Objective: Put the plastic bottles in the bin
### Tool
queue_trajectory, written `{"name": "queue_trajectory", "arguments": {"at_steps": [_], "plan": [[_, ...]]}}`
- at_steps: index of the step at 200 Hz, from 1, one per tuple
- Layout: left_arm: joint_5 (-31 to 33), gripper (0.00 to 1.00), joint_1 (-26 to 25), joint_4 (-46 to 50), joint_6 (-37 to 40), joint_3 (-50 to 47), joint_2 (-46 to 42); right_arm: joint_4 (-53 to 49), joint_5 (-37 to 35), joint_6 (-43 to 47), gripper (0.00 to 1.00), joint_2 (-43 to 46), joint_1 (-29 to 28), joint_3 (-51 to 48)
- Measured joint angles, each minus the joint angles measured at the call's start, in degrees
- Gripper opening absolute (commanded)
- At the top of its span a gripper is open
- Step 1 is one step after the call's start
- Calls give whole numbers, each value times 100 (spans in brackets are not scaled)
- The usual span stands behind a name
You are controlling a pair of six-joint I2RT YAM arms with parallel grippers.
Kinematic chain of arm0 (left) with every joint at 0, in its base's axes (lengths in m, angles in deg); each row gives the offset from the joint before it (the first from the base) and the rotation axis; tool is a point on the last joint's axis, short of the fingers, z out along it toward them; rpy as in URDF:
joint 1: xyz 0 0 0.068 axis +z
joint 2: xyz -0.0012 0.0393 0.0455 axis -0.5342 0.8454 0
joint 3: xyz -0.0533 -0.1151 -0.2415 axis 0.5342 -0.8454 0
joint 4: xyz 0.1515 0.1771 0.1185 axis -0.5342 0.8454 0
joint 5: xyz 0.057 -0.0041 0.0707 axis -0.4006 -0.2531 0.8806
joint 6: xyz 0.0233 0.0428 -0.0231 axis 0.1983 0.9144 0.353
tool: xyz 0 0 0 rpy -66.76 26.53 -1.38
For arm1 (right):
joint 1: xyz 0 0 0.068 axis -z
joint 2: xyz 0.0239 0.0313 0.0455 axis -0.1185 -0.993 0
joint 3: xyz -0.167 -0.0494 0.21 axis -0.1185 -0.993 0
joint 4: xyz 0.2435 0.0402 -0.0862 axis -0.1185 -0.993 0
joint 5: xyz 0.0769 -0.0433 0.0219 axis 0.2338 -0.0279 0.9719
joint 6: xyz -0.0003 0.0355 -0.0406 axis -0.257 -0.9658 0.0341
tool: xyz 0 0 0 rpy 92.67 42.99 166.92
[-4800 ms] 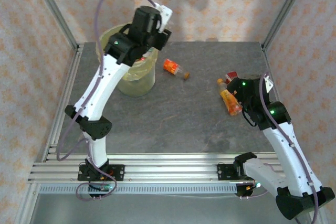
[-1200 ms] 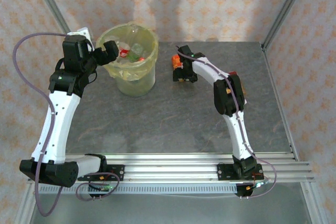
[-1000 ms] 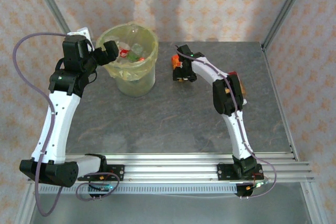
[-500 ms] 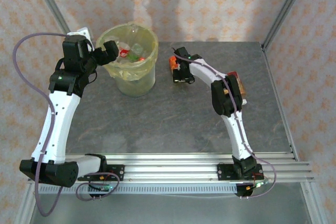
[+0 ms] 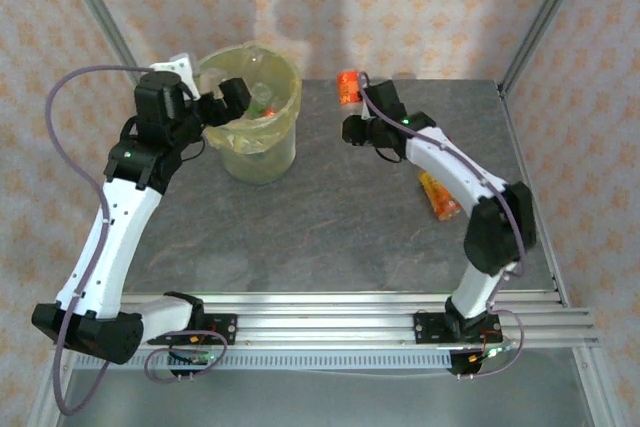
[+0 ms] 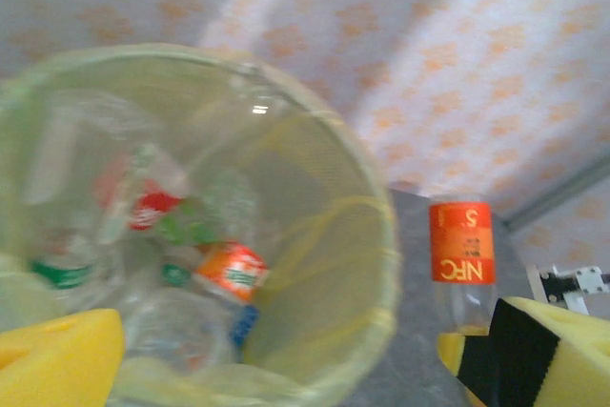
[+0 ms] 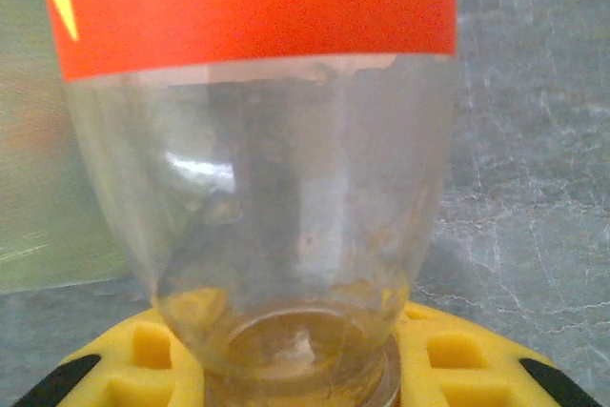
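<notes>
Left arm: rises from its base at the near-left corner and bends toward the bin. The left gripper hovers at the bin's near-left rim. Its yellow foam pads are spread wide, with nothing between them.

Right arm: elbow low on the right, forearm reaching up and left across the grey stone-look table. The right gripper is raised to the right of the bin and well apart from it. The right wrist view shows its yellow fingers clamped on the neck of the held bottle, which stands neck-down in the grip, clear of the table.

Held bottle: clear ribbed plastic with a smooth shoulder and an orange wrap label. The left wrist view shows white lettering that appears to read "NFC", with a "5". The right wrist view shows a green-edged white patch at the label's top edge.

Bin: round, lined with a thin translucent yellow-green bag. The binned bottles are crumpled clear plastic with orange, red and green accents.

A second bottle, orange, lies on the table on the right.
</notes>
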Motion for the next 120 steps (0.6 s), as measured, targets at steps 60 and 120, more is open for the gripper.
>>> {"name": "queue_trajectory", "arguments": {"at_steps": [60, 120], "plan": [[-621, 100, -1108, -610, -142, 256, 922, 660, 330, -114, 20, 1281, -343, -916], [-931, 100, -1661, -682, 131, 1143, 1810, 946, 627, -118, 20, 1639, -791, -933]]}}
